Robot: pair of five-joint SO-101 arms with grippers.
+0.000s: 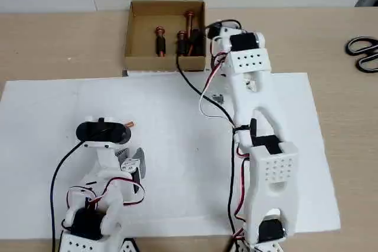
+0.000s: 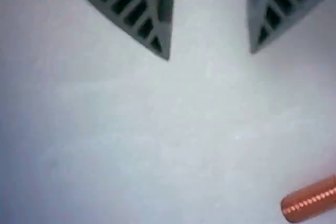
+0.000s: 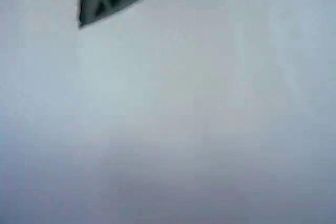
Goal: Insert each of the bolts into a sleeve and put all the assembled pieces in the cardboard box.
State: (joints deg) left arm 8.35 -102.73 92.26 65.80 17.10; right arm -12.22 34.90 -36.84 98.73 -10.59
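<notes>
A cardboard box [image 1: 142, 28] sits at 11 o'clock on the table [image 1: 47, 45], holding copper bolts in dark sleeves [image 1: 160, 41]. The right arm [image 1: 260, 122] stretches from 5 o'clock to the box's 3 o'clock wall. The left arm [image 1: 103, 163] sits folded at 7 o'clock on white paper [image 1: 177, 146], a copper bolt tip [image 1: 130, 124] beside it, with scissors [image 1: 363, 51] at 2 o'clock
</notes>
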